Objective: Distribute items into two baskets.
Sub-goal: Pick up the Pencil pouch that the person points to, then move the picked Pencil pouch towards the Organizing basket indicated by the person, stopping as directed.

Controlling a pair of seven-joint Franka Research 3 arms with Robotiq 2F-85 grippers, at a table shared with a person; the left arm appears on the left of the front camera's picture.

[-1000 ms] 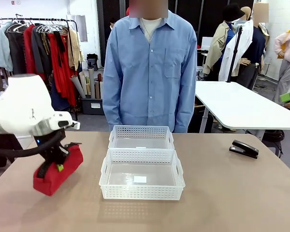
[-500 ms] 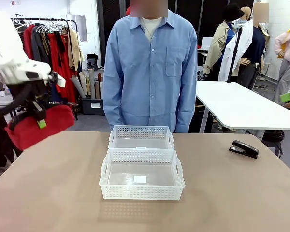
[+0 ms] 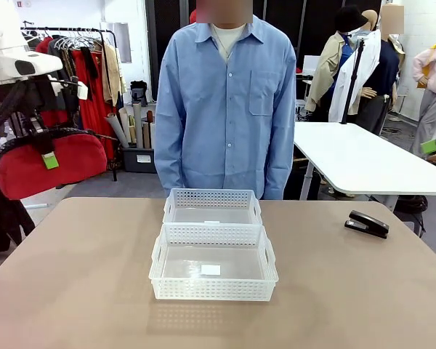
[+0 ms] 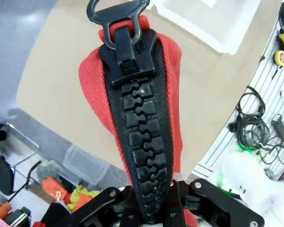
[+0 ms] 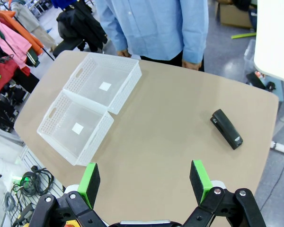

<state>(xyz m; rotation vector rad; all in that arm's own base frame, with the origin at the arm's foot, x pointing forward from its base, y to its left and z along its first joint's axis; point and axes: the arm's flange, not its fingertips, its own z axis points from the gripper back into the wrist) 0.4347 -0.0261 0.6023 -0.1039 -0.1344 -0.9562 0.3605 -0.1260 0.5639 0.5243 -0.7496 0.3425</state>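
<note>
Between the jaws of the left gripper (image 4: 154, 208), the pouch (image 4: 92, 90) is soft red cloth with a matt, slightly fuzzy nap. Its zipper (image 4: 141, 142) has chunky black moulded teeth with a dull sheen, set on woven black tape, and the pull (image 4: 117, 28) looks like hard black plastic. Ahead of the right gripper (image 5: 145, 182), whose pads (image 5: 89, 183) are matt green, the larger basket (image 5: 97, 137) and the smaller basket (image 5: 130, 87) are white perforated plastic with clear bottoms. The stapler (image 5: 226, 128) is smooth black, and the table (image 5: 170, 123) is smooth matt tan.
</note>
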